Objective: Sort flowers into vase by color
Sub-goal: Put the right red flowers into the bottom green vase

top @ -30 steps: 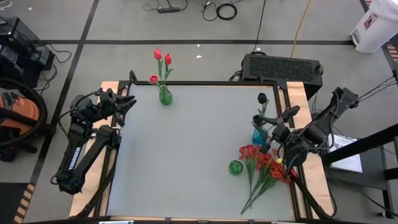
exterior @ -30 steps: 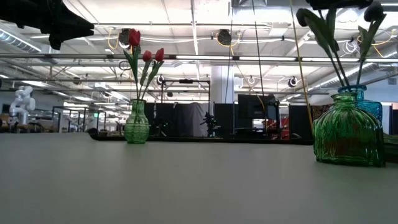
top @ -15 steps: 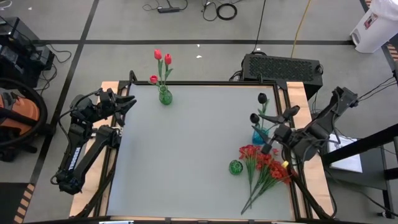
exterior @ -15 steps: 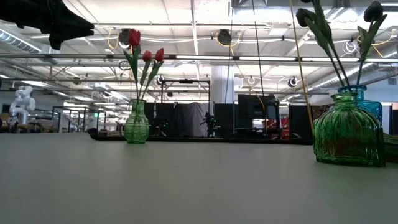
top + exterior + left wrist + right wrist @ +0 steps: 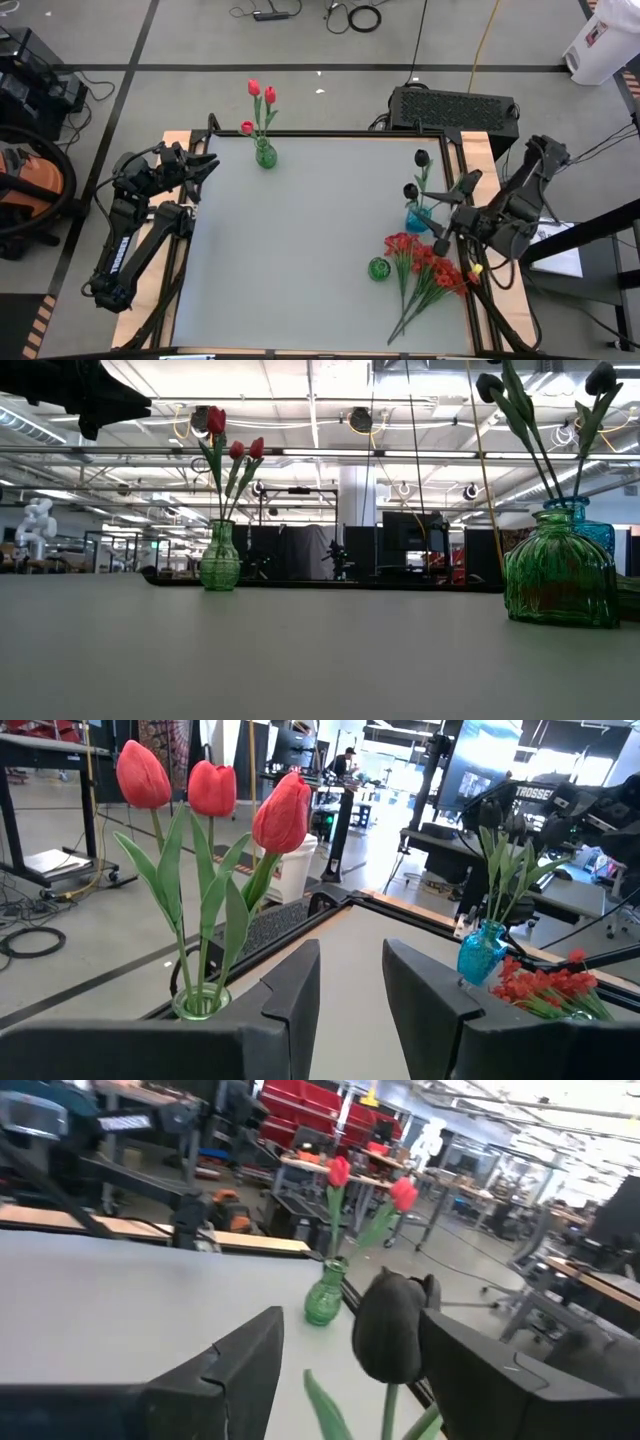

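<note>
A pale grey table (image 5: pixel 300 230) stands on a concrete workshop floor crossed by dark tape lines. At its left edge the left gripper (image 5: pixel 205 165) waits with jaws apart, facing a green vase (image 5: pixel 265 155) at the far edge that holds three red-pink tulips (image 5: pixel 260 95). Toward the right, a second, squat green vase (image 5: pixel 378 268) sits empty near the front. Just beside it a bunch of small red blossoms (image 5: pixel 425 265) lies flat on the table, stems pointing to the front edge. Behind the bunch a blue vase (image 5: pixel 415 217) holds three black tulips (image 5: pixel 415 172). The right gripper (image 5: pixel 442 228) hovers just right of the blue vase, jaws apart, a black bud showing between them.
</note>
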You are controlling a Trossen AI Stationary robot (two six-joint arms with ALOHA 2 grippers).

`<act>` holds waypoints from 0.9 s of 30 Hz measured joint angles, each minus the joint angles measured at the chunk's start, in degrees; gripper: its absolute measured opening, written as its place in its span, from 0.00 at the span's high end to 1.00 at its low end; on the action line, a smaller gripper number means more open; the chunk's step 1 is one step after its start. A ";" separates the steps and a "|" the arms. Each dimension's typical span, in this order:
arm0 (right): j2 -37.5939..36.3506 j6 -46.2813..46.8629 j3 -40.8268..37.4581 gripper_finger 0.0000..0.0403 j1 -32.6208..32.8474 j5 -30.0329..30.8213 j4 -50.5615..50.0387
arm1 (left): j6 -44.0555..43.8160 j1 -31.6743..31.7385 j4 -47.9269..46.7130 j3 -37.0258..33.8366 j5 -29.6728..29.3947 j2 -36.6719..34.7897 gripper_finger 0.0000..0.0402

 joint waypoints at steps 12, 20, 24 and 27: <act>-1.28 0.32 0.00 0.44 8.36 -9.28 1.20 | 0.00 0.00 0.01 -0.01 -0.01 -0.01 0.71; -1.22 2.57 0.00 0.44 10.78 -27.03 2.58 | 0.00 0.01 0.01 -0.01 -0.01 -0.02 0.71; -1.17 4.40 0.00 0.44 11.11 -34.27 2.40 | 0.00 0.01 0.01 -0.01 -0.01 -0.01 0.71; -1.17 6.61 0.00 0.44 11.09 -39.50 1.88 | 0.00 0.01 0.01 0.01 -0.01 -0.01 0.71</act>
